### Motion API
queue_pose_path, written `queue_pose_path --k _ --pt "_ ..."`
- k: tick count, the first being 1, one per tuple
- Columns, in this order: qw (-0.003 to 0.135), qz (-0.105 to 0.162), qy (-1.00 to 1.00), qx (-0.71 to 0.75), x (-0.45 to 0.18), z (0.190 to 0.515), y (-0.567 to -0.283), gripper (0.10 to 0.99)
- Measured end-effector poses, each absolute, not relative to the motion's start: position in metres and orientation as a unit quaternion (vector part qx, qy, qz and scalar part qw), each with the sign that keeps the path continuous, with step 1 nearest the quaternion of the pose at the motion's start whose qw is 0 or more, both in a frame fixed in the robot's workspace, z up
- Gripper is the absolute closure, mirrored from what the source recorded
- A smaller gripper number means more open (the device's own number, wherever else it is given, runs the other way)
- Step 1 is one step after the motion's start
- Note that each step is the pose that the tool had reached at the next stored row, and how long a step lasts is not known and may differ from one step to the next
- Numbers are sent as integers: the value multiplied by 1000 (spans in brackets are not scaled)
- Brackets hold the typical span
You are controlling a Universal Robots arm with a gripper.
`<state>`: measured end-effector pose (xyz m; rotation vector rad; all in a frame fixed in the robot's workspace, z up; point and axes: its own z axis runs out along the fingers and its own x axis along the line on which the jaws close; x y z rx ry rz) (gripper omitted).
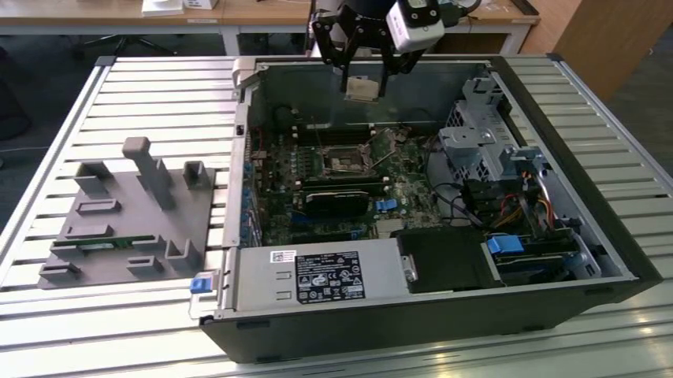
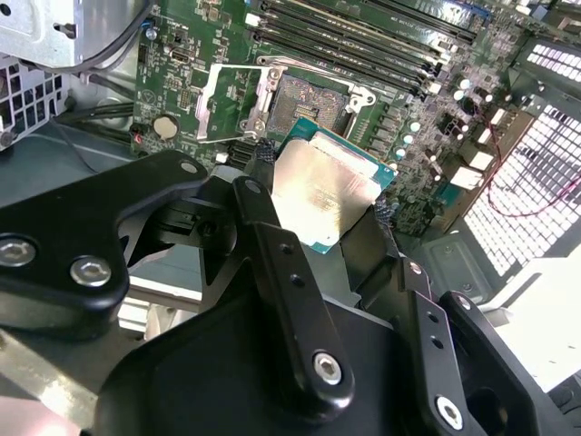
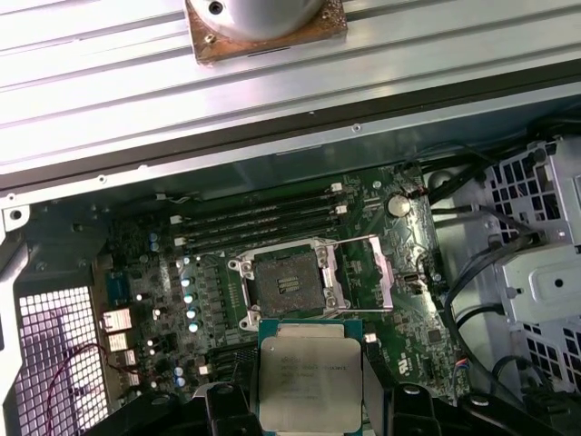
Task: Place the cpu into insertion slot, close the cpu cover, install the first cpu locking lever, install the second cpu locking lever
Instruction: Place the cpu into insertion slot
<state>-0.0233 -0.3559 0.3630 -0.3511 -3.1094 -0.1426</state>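
My gripper (image 1: 363,85) hangs over the far part of the open computer case, shut on the cpu (image 1: 363,88), a flat square chip with a dull silver face. In both wrist views the cpu (image 2: 327,195) (image 3: 309,372) sits between two black fingers (image 2: 272,263) and floats well above the green motherboard (image 3: 408,318). The insertion slot (image 3: 286,286) (image 2: 304,95) (image 1: 345,161) lies bare and dark, apart from the chip. Its cpu cover (image 3: 383,272) (image 2: 207,102), a thin silvery frame, stands swung open beside the socket.
Long black memory slots (image 3: 254,218) run beside the socket. In the case sit a black card (image 1: 336,197), a grey drive cage (image 1: 478,134), cables and a labelled power supply (image 1: 315,276). A grey parts fixture (image 1: 126,220) rests on the slatted table at the exterior view's left.
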Motion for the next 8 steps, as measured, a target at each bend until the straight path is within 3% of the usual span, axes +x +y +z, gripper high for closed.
queue_pose_path --k 8 --pt "4 -46 -992 -115 -23 363 -356 545"
